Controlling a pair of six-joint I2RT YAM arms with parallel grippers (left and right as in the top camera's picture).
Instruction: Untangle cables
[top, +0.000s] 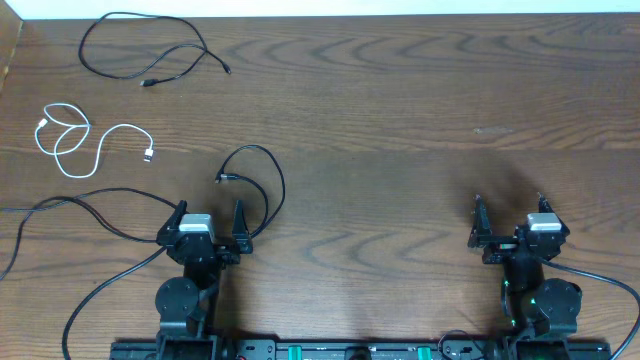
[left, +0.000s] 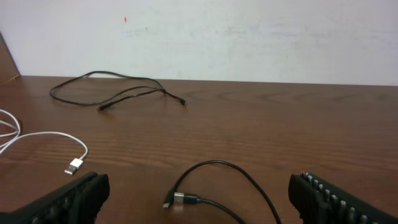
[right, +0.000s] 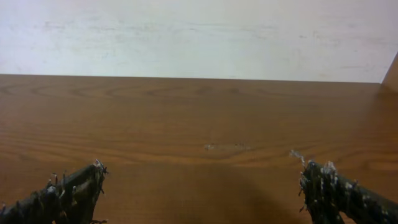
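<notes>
Long black cable (left: 217, 162): looped on the bench (top: 400, 120), right in front of our left claw (top: 210, 210).
White cable (top: 149, 155): further out, to the left.
Short black cable (left: 163, 91): far corner, on its own.
Left claw: fingers spread wide, holding nothing.
Right claw (top: 510, 202): spread wide too, well away from every cable.
Risk: we reckon a low sweep snags that loop and drags it across the white cable.
</notes>
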